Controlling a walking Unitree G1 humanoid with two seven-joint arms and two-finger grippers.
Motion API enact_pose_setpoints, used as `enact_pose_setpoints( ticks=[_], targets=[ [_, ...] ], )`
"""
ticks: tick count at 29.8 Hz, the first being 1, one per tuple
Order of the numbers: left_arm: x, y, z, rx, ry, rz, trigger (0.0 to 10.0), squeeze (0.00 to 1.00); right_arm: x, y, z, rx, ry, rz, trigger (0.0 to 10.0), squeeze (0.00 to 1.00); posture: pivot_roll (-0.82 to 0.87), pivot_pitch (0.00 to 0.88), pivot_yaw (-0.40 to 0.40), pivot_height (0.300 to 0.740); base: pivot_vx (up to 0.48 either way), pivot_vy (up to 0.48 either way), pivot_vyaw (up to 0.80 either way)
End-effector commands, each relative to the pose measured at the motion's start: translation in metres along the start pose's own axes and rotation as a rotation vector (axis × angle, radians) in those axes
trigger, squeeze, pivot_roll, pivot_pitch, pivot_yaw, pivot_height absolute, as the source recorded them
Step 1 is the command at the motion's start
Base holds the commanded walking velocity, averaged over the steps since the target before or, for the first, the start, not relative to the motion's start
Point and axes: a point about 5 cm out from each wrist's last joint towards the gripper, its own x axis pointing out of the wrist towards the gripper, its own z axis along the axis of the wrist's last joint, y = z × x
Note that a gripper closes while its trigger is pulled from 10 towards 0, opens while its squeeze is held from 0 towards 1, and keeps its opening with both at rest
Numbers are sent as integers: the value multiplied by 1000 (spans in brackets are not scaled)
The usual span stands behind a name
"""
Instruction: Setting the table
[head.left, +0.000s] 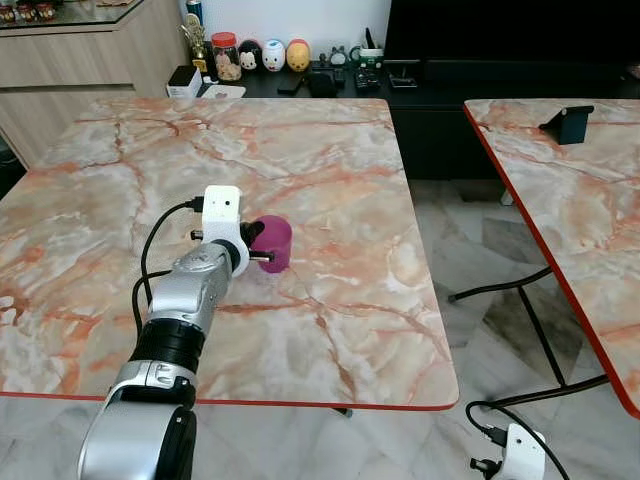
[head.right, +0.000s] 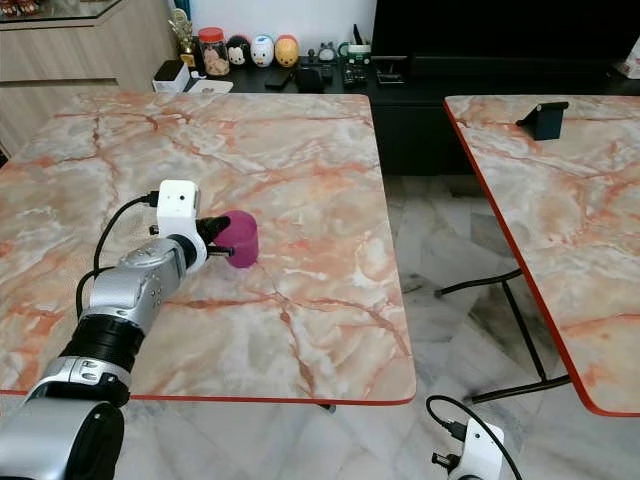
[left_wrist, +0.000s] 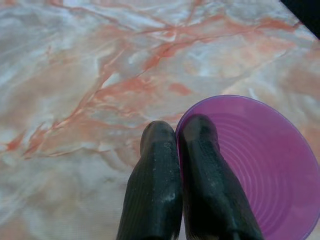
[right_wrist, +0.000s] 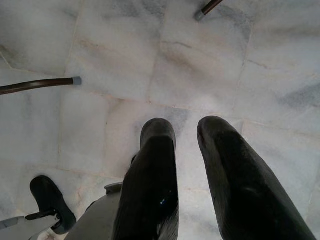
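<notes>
A purple plastic cup (head.left: 272, 243) stands upright on the marble table (head.left: 120, 180), a little right of its middle. My left gripper (left_wrist: 177, 131) is shut on the cup's rim, one finger inside the cup (left_wrist: 260, 165) and one outside. The left arm (head.right: 130, 290) reaches in over the table's near edge. My right gripper (right_wrist: 185, 131) hangs low beside the table over the tiled floor, its fingers a little apart and holding nothing.
A second marble table (head.left: 570, 190) stands to the right with a dark phone stand (head.left: 568, 122) on it. Black metal table legs stand on the floor between the tables. A low cabinet (head.left: 300, 80) at the back carries jars and figurines.
</notes>
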Motion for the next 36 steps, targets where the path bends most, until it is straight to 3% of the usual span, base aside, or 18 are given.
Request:
enact_pose_setpoints(
  ticks=[1, 7, 8, 9, 13, 20, 24, 36],
  targets=[
    [-4, -3, 3, 11, -56, -11, 0, 0, 0, -1, -1, 6, 6, -5, 10000, 0, -4, 0, 1, 740, 0, 0, 0],
    [-16, 1, 8, 21, -186, 4, 0, 0, 0, -1, -1, 3, 7, -6, 10000, 0, 1, 0, -3, 740, 0, 0, 0],
    [-23, 6, 8, 10, -244, 30, 9255, 0, 0, -2, -1, 0, 7, -6, 10000, 0, 4, 0, -6, 740, 0, 0, 0],
    [-26, 8, 8, 9, -260, 41, 10000, 0, 0, -2, -1, -1, 7, -6, 10000, 0, 5, 0, -8, 740, 0, 0, 0],
    [-46, 21, 4, 3, -370, 113, 10000, 0, 0, -4, 0, -9, 7, -10, 10000, 0, 7, 0, -18, 740, 0, 0, 0],
    [-67, 30, -4, 18, -466, 153, 10000, 0, 0, -7, -1, -39, 13, -12, 10000, 0, 19, 0, -48, 740, 0, 0, 0],
    [-79, 31, -2, 82, -528, 151, 10000, 0, -1, -10, -2, -48, 17, -16, 10000, 0, 37, 0, -62, 740, 0, 0, 0],
    [-76, 21, 7, 68, -589, 118, 10000, 0, -1, -13, -6, -15, 34, -38, 10000, 0, 20, 0, -60, 740, 0, 0, 0]
  ],
)
